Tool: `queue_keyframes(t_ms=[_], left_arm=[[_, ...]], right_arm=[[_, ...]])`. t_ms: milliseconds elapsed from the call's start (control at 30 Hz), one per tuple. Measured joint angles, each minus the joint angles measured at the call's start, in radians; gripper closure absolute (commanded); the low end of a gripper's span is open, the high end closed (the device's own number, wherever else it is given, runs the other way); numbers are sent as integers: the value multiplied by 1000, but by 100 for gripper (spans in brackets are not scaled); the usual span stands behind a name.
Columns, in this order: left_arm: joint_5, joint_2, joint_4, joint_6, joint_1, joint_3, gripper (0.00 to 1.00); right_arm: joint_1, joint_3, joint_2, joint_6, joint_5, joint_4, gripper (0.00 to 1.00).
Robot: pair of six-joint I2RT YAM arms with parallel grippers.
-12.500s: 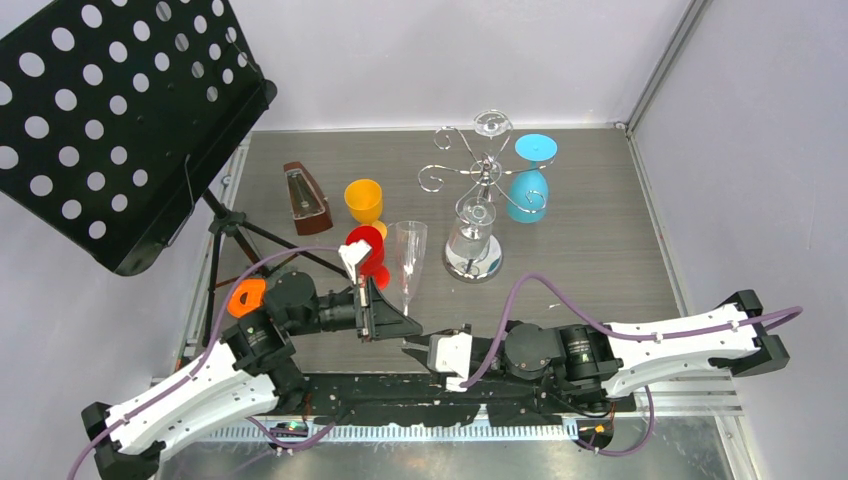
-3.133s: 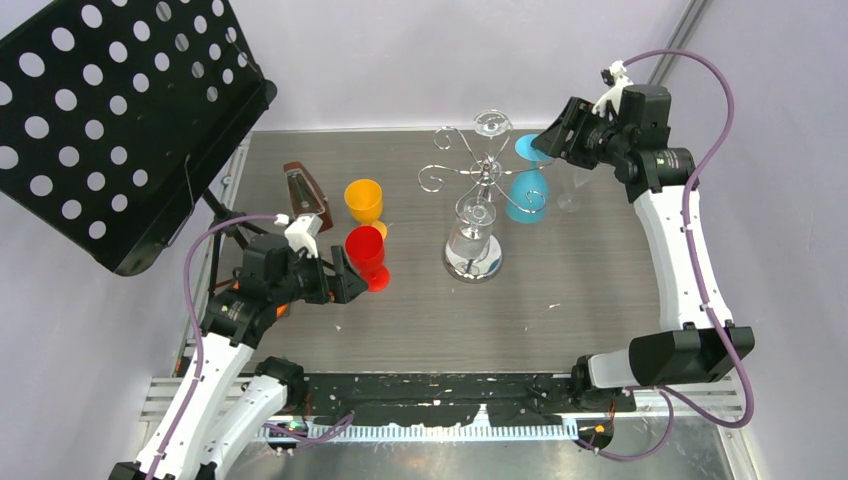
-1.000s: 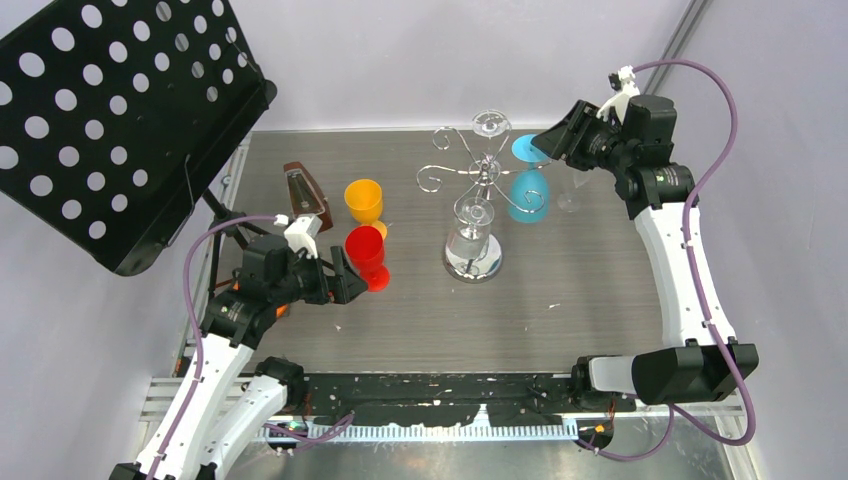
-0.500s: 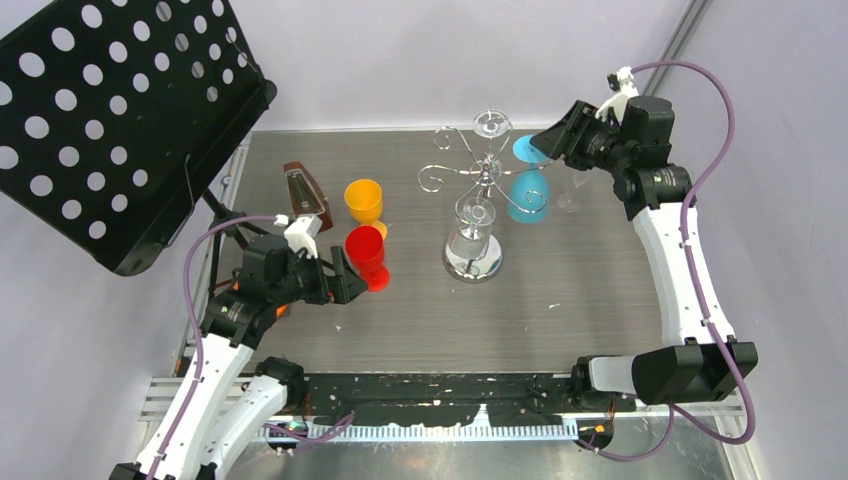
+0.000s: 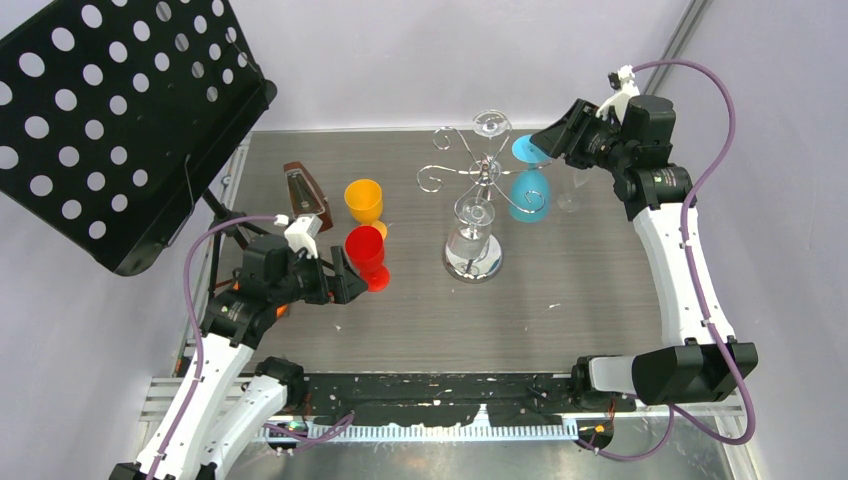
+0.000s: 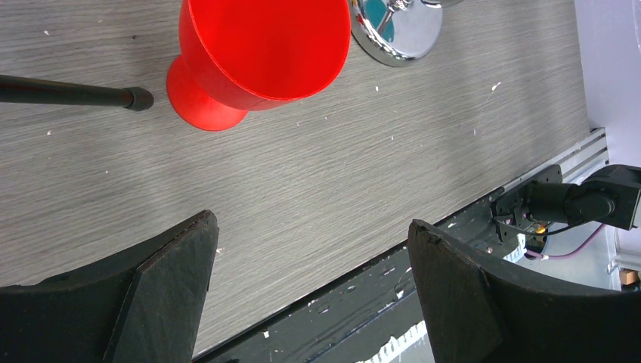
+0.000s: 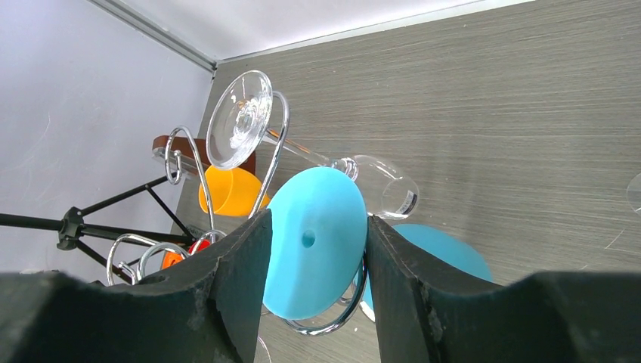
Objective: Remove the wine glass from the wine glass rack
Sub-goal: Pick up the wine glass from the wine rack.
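Blue wine glass (image 7: 317, 257), hanging bowl-down (stem upright) at the right of the wine glass rack (image 5: 485, 175): foot between the parted fingers of my right gripper (image 7: 315, 219), not yet pinched, the nearer one.

Robotics lab cell, plain walls (image 5: 420, 60), bench-mounted arms (image 5: 680, 250) (two of them)

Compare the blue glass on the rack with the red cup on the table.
The blue glass hangs upside down from the rack, foot up; the red cup stands upright on the table. The blue glass's foot is between the right gripper's parted fingers, not yet clamped; the red cup stands untouched before the open left gripper. Both are opaque and footed.
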Motion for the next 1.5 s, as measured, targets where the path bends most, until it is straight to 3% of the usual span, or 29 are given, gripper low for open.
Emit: queue_keyframes(t_ms=[667, 900, 1067, 1500], left_arm=[[0, 0, 0, 0, 0, 0, 7], [0, 0, 0, 0, 0, 0, 7], [1, 0, 0, 0, 0, 0, 6], [6, 0, 0, 0, 0, 0, 7]], right_arm=[[5, 0, -15, 1, -23, 39, 45], [7, -29, -38, 15, -41, 56, 49], [8, -52, -46, 29, -50, 57, 57], [11, -64, -46, 39, -54, 51, 90]])
